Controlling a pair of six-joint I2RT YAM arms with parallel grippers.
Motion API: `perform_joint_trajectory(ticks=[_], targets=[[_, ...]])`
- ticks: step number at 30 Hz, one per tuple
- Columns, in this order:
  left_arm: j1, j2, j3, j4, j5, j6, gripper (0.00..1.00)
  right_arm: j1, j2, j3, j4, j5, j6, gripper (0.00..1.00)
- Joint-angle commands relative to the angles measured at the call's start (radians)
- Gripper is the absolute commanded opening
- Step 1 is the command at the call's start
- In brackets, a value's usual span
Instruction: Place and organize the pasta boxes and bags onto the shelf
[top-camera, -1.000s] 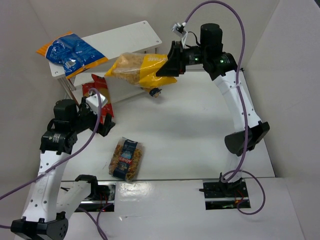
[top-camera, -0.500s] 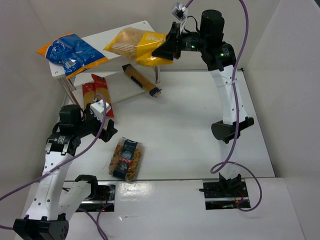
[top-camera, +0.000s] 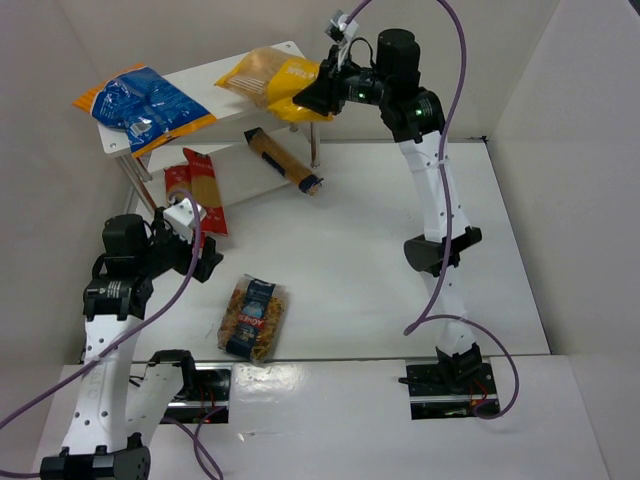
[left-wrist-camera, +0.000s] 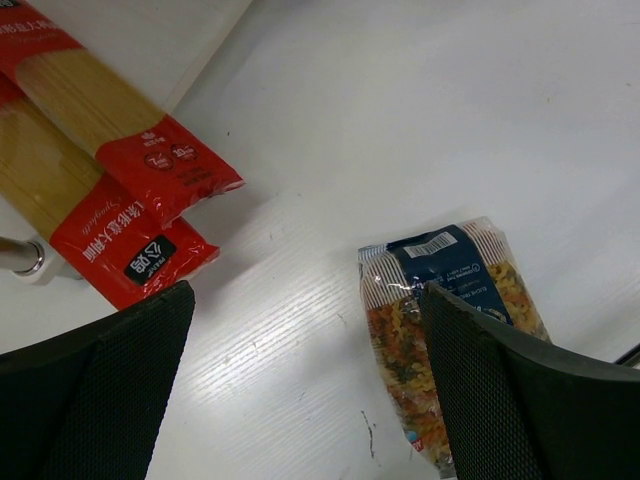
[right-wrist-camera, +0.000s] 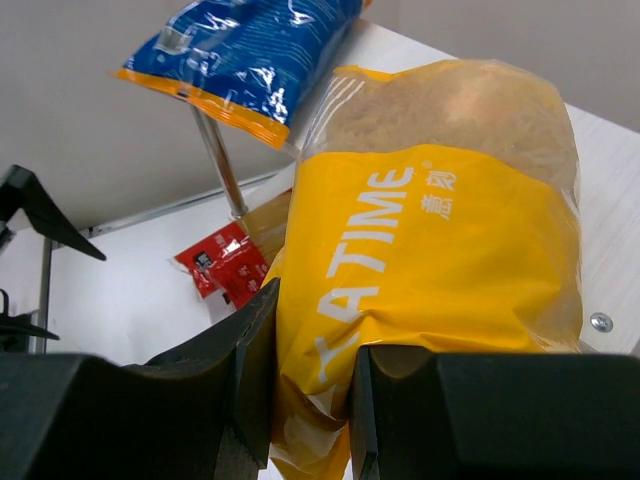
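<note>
Left end effector (top-camera: 200, 262) spread, empty; small clear blue-labelled pasta bag (top-camera: 252, 318) on white table (top-camera: 380, 250) at its 5 o'clock. Right end effector (top-camera: 312, 97) pinches yellow clear-windowed bag's (top-camera: 262, 78) 3 o'clock end over white two-tier shelf (top-camera: 215, 78), top board.

White-linked arms (top-camera: 428, 185) with black joints carry purple cables (top-camera: 466, 60) (green lights on the right).

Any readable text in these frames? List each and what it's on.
"A TIME", start cut off, plus Chinese characters: yellow bag.
"Spaghetti", in cursive: red spaghetti pack; its black label is too small to read.
Too blurred or small: small clear bag label and barcode, blue-and-orange bag, tan box.
</note>
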Motion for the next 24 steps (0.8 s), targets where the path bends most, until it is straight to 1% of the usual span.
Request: perform_joint_trajectory(ticks=[1,5,10,13,15,24], targets=[[0.01,-0.007,-0.002,0.036,0.028,0.017,0.99,0.005,-0.019,0.069,0.255,0.018,-0.023,0.0],[0.019,0.002,-0.011,0.036,0.028,0.017,0.99,0.014,-0.001,0.069,0.288,0.027,-0.014,0.0],[0.029,0.011,-0.011,0.036,0.037,0.017,0.99,0.025,-0.001,0.069,0.297,0.042,-0.063,0.0],[0.041,0.011,-0.011,0.027,0.037,0.017,0.99,0.034,-0.001,0.069,0.318,0.043,-0.063,0.0],[0.061,0.011,-0.011,0.027,0.046,0.017,0.99,0.043,0.008,0.069,0.328,0.067,-0.073,0.0],[0.079,0.011,-0.011,0.027,0.055,0.026,0.99,0.071,0.03,0.069,0.406,0.19,-0.151,0.0]])
